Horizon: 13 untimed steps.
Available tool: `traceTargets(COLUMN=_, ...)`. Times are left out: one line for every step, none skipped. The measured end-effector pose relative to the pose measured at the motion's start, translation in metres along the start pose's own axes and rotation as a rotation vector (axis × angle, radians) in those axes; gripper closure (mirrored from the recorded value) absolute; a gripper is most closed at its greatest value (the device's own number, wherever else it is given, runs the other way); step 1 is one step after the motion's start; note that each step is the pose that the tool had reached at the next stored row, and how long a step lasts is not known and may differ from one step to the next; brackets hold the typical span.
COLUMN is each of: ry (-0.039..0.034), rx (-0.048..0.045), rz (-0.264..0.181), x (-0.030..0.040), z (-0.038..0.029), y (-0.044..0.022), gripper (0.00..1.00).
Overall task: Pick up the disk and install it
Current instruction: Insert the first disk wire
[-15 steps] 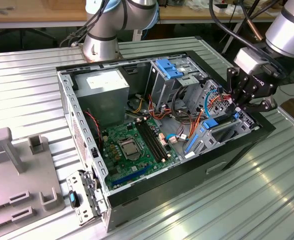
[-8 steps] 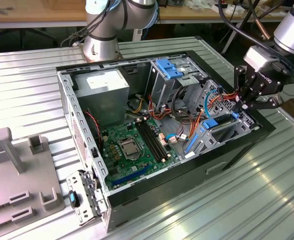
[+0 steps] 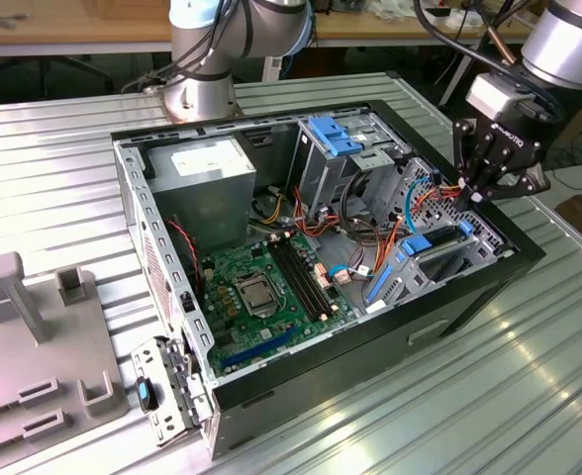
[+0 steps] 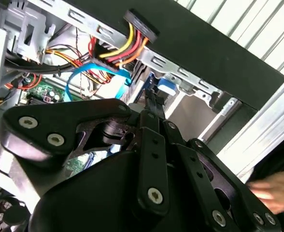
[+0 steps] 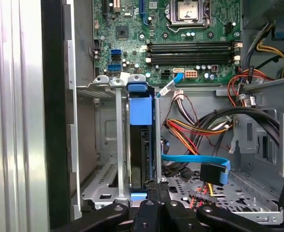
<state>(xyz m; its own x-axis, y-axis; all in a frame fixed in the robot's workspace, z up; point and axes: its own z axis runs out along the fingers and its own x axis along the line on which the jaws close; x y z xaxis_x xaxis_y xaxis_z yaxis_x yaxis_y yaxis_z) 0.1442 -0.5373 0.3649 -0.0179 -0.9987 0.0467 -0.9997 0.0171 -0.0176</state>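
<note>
Standing edgewise in bay [image 5: 106, 186], disk [image 5: 142, 140] at tips of closed fingers [image 5: 153, 193]

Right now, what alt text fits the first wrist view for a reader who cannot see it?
A grey-metal hard drive in a bright blue plastic carrier frame stands on edge in a metal drive bay of an open computer case, the black gripper with jaws together at its near end. Beyond lie a green motherboard and red, yellow and blue cables.
</note>
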Motion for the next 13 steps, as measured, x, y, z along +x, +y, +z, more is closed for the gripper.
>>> traceTargets(ry=0.0042, rx=0.0001, rz=0.000, x=-0.0026, z=-0.0001, y=-0.0007, gripper=0.89)
traceTargets(ry=0.0126, rx=0.0002, rz=0.000, x=-0.0073, z=-0.0002, y=-0.0020, gripper=0.89)
traceTargets(ry=0.0195, rx=0.0004, rz=0.000, x=-0.0111, z=-0.0004, y=-0.0030, gripper=0.89)
traceTargets(ry=0.0243, rx=0.0004, rz=0.000, x=-0.0140, z=-0.0006, y=-0.0035, gripper=0.89)
traceTargets(ry=0.0301, rx=0.0005, rz=0.000, x=-0.0181, z=-0.0006, y=-0.0035, gripper=0.89)
traceTargets(ry=0.0431, rx=0.0008, rz=-0.001, x=-0.0231, z=-0.0010, y=-0.0043, gripper=0.89)
traceTargets(ry=0.0467, rx=0.0009, rz=-0.001, x=-0.0245, z=-0.0009, y=-0.0047, gripper=0.89)
traceTargets(ry=0.0513, rx=0.0010, rz=-0.002, x=-0.0262, z=-0.0010, y=-0.0053, gripper=0.89)
traceTargets(ry=0.0548, rx=0.0011, rz=-0.003, x=-0.0276, z=-0.0012, y=-0.0063, gripper=0.89)
traceTargets(ry=0.0563, rx=0.0013, rz=-0.004, x=-0.0284, z=-0.0011, y=-0.0069, gripper=0.89)
traceTargets(ry=0.0589, rx=0.0021, rz=-0.015, x=-0.0294, z=-0.0012, y=-0.0081, gripper=0.89)
traceTargets(ry=0.0593, rx=0.0030, rz=-0.028, x=-0.0294, z=-0.0012, y=-0.0081, gripper=0.89)
traceTargets(ry=0.0593, rx=0.0040, rz=-0.041, x=-0.0294, z=-0.0012, y=-0.0081, gripper=0.89)
